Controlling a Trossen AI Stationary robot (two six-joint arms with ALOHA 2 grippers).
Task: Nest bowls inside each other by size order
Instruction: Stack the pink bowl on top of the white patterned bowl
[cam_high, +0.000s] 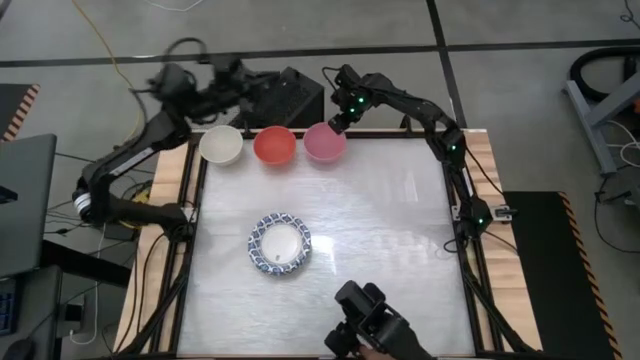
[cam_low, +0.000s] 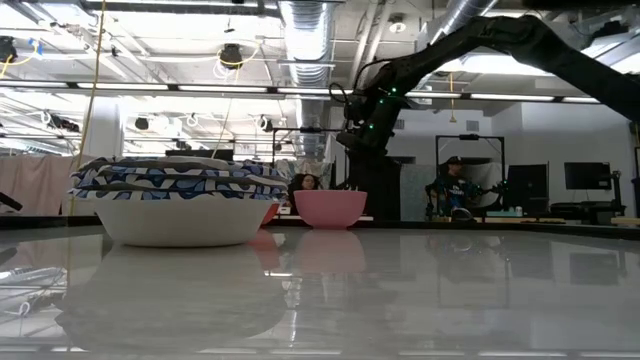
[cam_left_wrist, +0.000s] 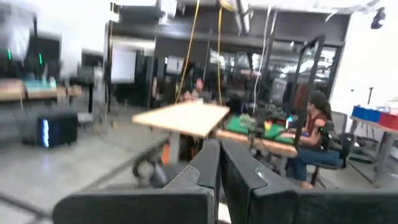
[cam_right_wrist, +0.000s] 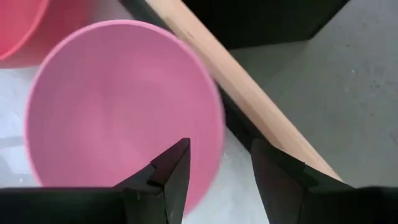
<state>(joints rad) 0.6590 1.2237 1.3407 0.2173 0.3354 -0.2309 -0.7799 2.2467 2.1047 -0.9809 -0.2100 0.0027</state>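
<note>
Three small bowls stand in a row along the table's far edge: a cream-white bowl (cam_high: 221, 146), a red bowl (cam_high: 274, 146) and a pink bowl (cam_high: 324, 142). A stack of blue-and-white patterned bowls (cam_high: 280, 244) rests on its base near the table's middle, and it looms large in the low view (cam_low: 175, 200). My right gripper (cam_right_wrist: 221, 149) hangs open above the pink bowl's right rim (cam_right_wrist: 214, 124). One finger is over the bowl's inside and the other is beyond the rim, clear of it in the low view (cam_low: 362, 140). My left gripper (cam_left_wrist: 219, 168) is shut, raised beyond the table's far left corner, pointing into the room.
A black box (cam_high: 285, 95) sits just past the far edge, behind the red bowl. The wooden table frame (cam_right_wrist: 249, 106) runs close behind the pink bowl. A dark camera mount (cam_high: 370, 320) stands at the near edge. People sit at desks in the room behind.
</note>
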